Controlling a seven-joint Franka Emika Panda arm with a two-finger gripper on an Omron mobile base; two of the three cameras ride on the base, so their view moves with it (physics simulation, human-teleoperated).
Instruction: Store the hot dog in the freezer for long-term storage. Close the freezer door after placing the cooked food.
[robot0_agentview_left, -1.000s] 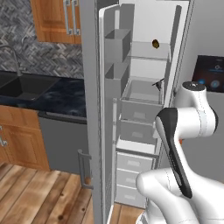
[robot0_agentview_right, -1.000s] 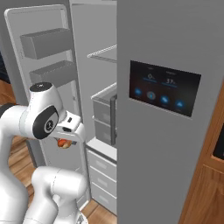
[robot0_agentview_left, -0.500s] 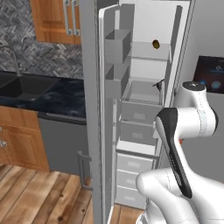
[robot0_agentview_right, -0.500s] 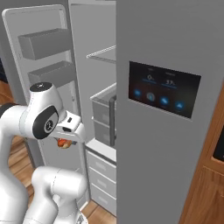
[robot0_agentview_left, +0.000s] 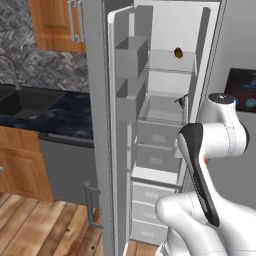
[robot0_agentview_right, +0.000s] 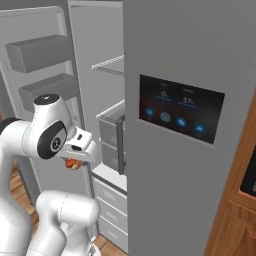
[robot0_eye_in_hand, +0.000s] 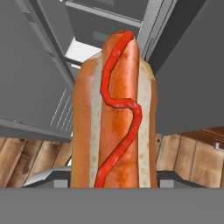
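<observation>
Hot dog (robot0_eye_in_hand: 114, 118) storage is at the carry stage: the item is held and has not yet entered the compartment.

At far left, a dark countertop (robot0_agentview_left: 47, 112) with a sink (robot0_agentview_left: 22, 100) runs beneath wooden cabinets (robot0_agentview_left: 52, 25).

Next, the freezer door (robot0_agentview_left: 102, 125) stands swung wide, its inner bins (robot0_agentview_left: 131, 55) facing the compartment and its bar handle (robot0_agentview_left: 90, 205) low on the outer face. No opening step remains.

The freezer (robot0_agentview_left: 167, 100) follows: white walls, clear shelves above, grey-white drawers (robot0_agentview_left: 155, 150) below. A small dark brown lump (robot0_agentview_left: 178, 52) sits on the upper shelf; it is not the task item.

To the right, the arm rises in front of the compartment. In the right base view the gripper (robot0_agentview_right: 75, 161) hangs just outside the freezer, level with the drawers, with an orange-red item showing beneath the hand. The hand view confirms the grip: the fingers are pinching the base of the hot dog, which points towards the drawers and the lit interior.

At far right stands the closed fridge door with the dark touchscreen panel (robot0_agentview_right: 181, 107).

Remaining, as judged: carry the hot dog inside, set it on a shelf, release, withdraw, then shut the freezer door.
</observation>
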